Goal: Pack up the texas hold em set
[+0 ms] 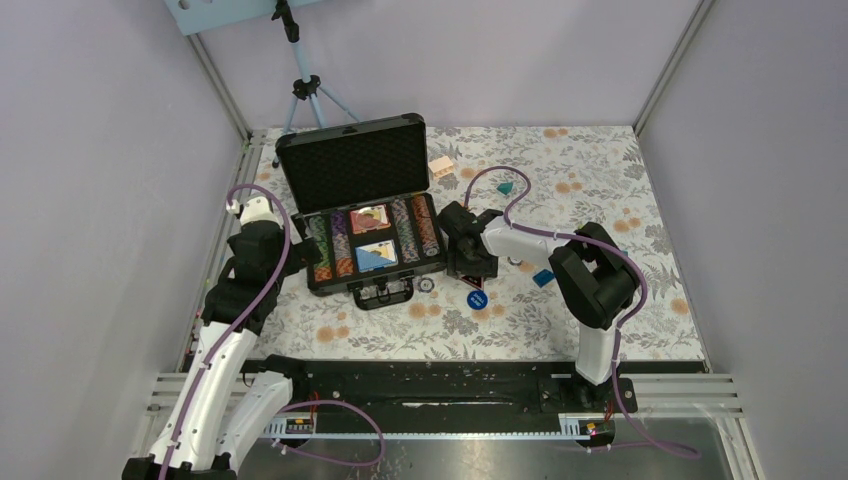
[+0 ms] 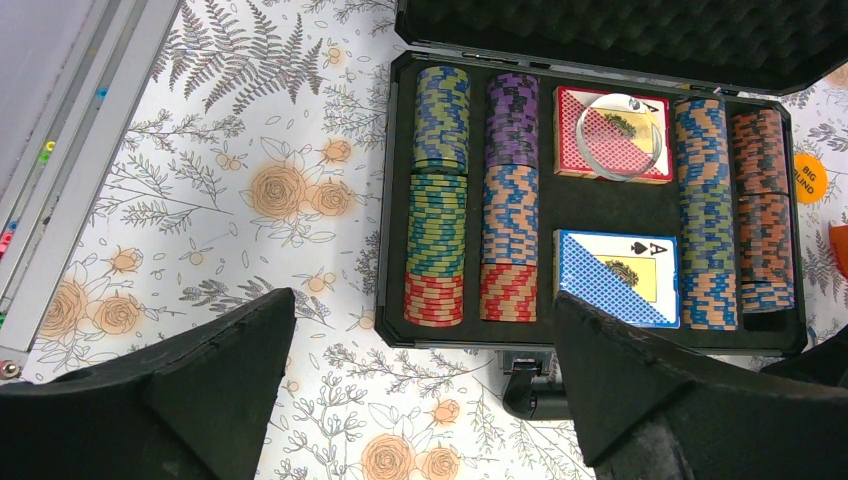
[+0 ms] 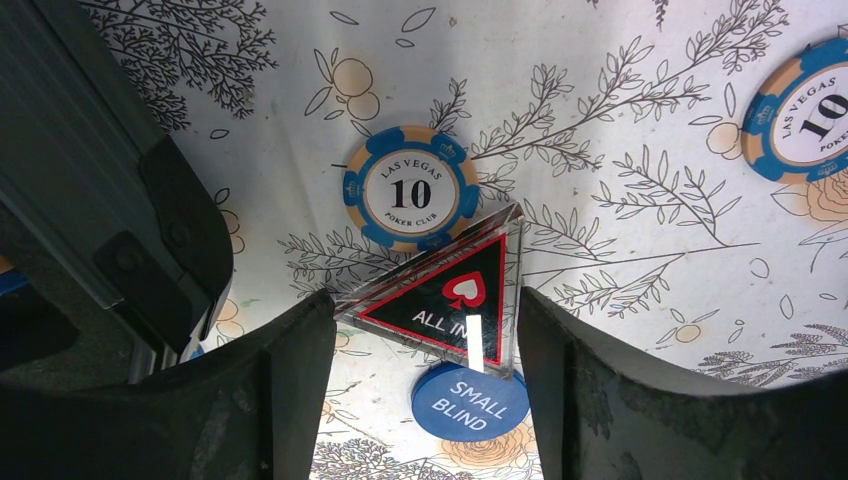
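The black briefcase [image 1: 362, 165] of the texas hold em set lies open at the table's back left, its foam lid upright. Rows of striped chips [image 2: 437, 200], a red deck [image 2: 655, 160] with a clear round disc [image 2: 622, 137] on it, and a blue deck [image 2: 617, 277] fill its tray. My left gripper [image 2: 425, 400] hangs open over the cloth by the case's left side. My right gripper [image 3: 425, 330] is closing on a clear triangular "ALL IN" marker [image 3: 440, 295], above a blue "SMALL BLIND" disc [image 3: 470, 405] and a loose blue chip [image 3: 410, 193].
Another blue chip [image 3: 805, 110] lies to the right on the flowered cloth. An orange disc [image 2: 808, 177] sits just right of the case. A teal block [image 1: 506, 186], a blue block [image 1: 543, 277] and a pale wooden block [image 1: 441, 164] lie around. A tripod [image 1: 305, 90] stands behind.
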Motion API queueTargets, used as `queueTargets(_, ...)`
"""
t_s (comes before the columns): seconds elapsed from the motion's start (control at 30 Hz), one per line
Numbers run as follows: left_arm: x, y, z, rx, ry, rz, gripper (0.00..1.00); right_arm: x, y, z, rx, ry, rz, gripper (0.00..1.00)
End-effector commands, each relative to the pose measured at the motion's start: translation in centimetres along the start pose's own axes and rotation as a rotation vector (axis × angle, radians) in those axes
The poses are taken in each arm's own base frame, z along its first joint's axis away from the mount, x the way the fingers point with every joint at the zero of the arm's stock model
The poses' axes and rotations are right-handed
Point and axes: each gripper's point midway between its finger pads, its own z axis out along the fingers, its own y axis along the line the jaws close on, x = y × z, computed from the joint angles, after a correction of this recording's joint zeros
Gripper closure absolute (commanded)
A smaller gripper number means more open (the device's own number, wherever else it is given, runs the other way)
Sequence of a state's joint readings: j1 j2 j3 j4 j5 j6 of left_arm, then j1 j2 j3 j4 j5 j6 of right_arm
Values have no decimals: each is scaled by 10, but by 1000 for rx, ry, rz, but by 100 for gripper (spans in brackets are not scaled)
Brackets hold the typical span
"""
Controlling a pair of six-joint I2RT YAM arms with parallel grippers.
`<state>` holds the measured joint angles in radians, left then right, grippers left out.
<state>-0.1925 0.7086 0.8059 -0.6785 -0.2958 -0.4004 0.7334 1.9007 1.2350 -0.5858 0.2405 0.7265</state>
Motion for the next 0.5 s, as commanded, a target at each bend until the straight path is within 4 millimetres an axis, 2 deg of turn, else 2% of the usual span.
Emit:
queueTargets(0.0,-23,-11,-6,45,-74,-28,1,25,-20,24,101,62,-15,31)
queueTargets(0.2,-23,-10,-6,43,-75,-26,1,18,-21,15,90,32,-12,34)
queueTargets(0.47,-24,-10,-6,42,-78,-28,1,-9,-23,-24,93,-51,-32,33)
